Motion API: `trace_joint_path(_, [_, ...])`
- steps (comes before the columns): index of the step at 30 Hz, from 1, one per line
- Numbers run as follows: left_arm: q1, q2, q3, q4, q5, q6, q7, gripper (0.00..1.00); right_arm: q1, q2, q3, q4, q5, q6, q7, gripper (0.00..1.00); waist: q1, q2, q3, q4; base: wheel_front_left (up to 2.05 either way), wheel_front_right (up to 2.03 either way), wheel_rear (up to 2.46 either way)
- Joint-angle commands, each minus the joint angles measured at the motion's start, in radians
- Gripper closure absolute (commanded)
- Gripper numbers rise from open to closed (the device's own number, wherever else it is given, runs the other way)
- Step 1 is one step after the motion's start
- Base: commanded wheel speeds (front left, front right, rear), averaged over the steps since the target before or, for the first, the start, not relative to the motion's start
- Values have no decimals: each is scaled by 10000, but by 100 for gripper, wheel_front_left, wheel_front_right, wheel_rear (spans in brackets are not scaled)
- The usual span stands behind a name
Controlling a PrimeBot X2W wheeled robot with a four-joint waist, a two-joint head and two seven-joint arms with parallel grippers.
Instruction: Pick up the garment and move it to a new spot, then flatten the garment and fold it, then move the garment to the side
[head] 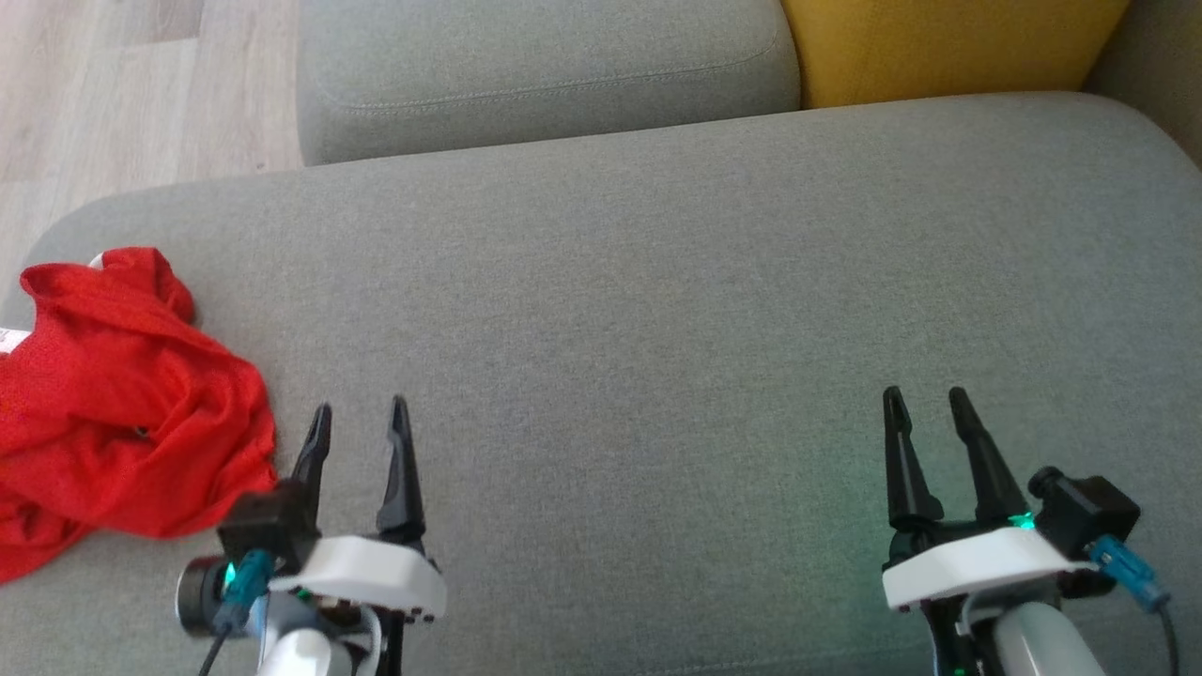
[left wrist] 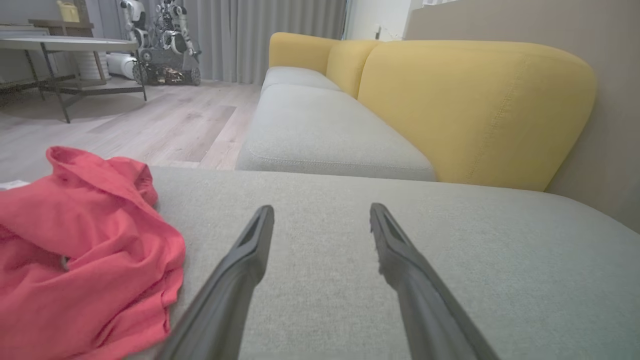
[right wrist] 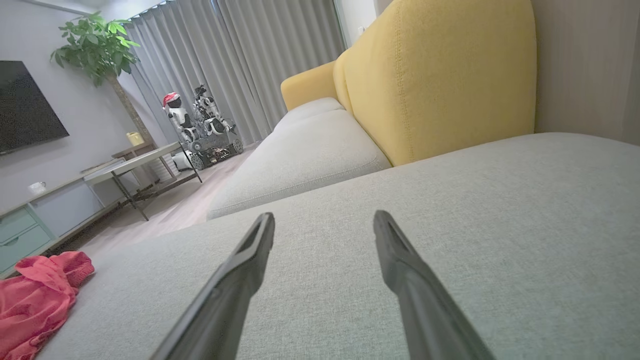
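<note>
We see soft, even daylight, no hard shadows. Faint green LED glow tints the sofa cushion beside the base of the right hand. Head view: slightly soft, grainy. Wrist views: wide-angle bending twd edges; fingers blur near their base. Garment beside the left hand reads saturated red, pinker in wrist cams.

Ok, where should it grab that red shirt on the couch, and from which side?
Probably the bunched right edge of the red shirt, nearest the left tool, coming down from above. The shirt lies crumpled at the left end of the couch seat, and that edge stands up in folds easy to pinch.
</note>
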Motion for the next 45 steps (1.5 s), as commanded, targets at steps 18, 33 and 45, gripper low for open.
trace_joint_path(18, [-205, -526, 1376, 418, 1002, -1193, -220, 0, -651, -85, 489, -9, 228, 21, -231, 0, 0, 0, -31, -19, 0, 0, 0])
trace_joint_path(33, [-343, -533, 1429, 278, 797, -919, -220, 0, -616, -85, 836, -5, 6, 21, -231, 0, 0, 0, -55, 1095, 0, 0, 0])
trace_joint_path(45, [-130, -533, 2044, 1, 917, -899, -220, 0, -403, -85, 1264, 57, 60, 21, -231, 0, 0, 0, -270, 3159, 0, 0, 0])
